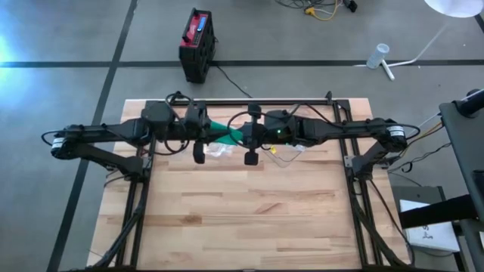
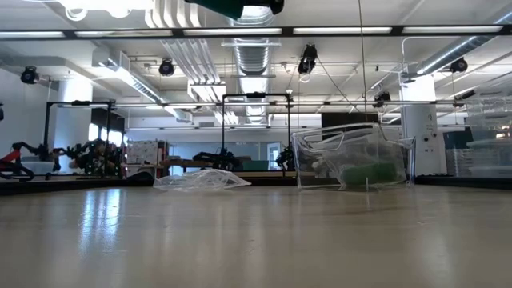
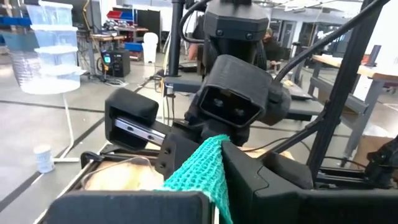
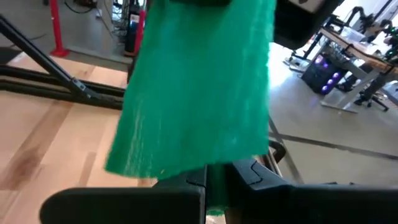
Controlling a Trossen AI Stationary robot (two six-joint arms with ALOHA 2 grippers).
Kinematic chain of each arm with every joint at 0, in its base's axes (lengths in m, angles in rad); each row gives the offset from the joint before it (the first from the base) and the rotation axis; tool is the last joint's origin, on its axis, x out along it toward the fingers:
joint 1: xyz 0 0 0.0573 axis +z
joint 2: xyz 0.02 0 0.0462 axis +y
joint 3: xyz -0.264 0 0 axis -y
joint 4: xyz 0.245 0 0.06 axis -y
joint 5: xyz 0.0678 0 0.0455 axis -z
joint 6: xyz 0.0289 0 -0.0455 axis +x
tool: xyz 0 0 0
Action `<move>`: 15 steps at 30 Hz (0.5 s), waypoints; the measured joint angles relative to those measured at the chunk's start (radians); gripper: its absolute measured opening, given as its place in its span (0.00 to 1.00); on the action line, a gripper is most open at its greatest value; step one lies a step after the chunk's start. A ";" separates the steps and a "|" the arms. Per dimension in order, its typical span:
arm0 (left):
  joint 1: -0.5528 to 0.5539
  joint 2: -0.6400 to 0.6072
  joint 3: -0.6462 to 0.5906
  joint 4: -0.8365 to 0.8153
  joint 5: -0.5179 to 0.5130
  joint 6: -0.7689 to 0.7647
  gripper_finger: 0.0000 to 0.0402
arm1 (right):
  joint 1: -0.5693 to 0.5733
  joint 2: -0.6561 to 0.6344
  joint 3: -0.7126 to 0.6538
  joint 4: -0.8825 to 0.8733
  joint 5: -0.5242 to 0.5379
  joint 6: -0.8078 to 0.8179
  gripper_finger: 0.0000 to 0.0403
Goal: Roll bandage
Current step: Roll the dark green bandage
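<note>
A green mesh bandage [image 1: 224, 134] spans the short gap between my two grippers above the far middle of the table. It shows as a narrow strip [image 3: 199, 171] in the left wrist view and as a broad sheet [image 4: 193, 87] in the right wrist view. In the low view only a bit of the bandage [image 2: 236, 6] shows at the top edge. My left gripper [image 1: 212, 130] comes in from the table's left, shut on the bandage. My right gripper [image 1: 240, 136] faces it from the right, also shut on the bandage. My left gripper pinches one end of the bandage [image 3: 214, 190] between its two fingers, which lie level and point toward the table's right. The strip runs from them to the other gripper, clear of the table. My right gripper pinches the bandage's edge [image 4: 208, 169] between its two fingers, coming level from the table's right. The sheet spreads out beyond the fingers, lifted clear of the table.
A crumpled clear wrapper [image 1: 219, 151] lies on the table below the grippers. A clear plastic box [image 2: 352, 164] with something green inside stands just right of it. The near half of the wooden table [image 1: 249, 219] is bare boards.
</note>
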 joint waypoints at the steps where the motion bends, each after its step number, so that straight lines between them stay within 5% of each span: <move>1: 0.000 -0.004 0.000 -0.001 0.000 0.002 0.03 | 0.000 0.000 0.000 0.006 0.000 0.010 0.02; 15: -0.032 -0.063 0.000 -0.142 0.126 0.039 0.01 | -0.005 -0.014 0.055 0.010 0.036 0.027 0.02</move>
